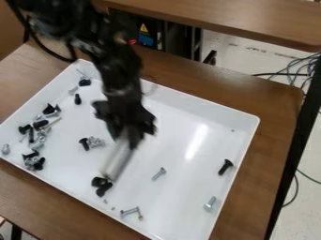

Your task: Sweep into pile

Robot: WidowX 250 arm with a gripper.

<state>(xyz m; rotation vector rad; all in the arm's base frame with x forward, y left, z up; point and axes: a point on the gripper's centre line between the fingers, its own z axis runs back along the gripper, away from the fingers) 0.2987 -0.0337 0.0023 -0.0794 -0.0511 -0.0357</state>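
Tool hangs over the middle of the white tray, the arm coming in from 11 o'clock. Tool closed, pinching a pale sweeper that slants down to 7 o'clock; motion blur there. Clock positions below are read from the tool, 12 at the top of the view.

Near the sweeper's lower end: a pair of black screws, close together. Past them, toward 6 to 7, a few tiny bits; at 6, a group of silver screws. At 5, one silver bolt. At 4, black bolt near the tray's side; between 4 and 5, farther out, another silver bolt.

Between 8 and 9, close in: black screw beside small silver hardware. Farther out, 8 to 9: loose mixed pile of black and silver screws, with a thin tan piece in it. Between 10 and 11: single black screw. At 11: black piece.

Tray sits on a brown wooden counter. Cables at 2, over a pale floor.
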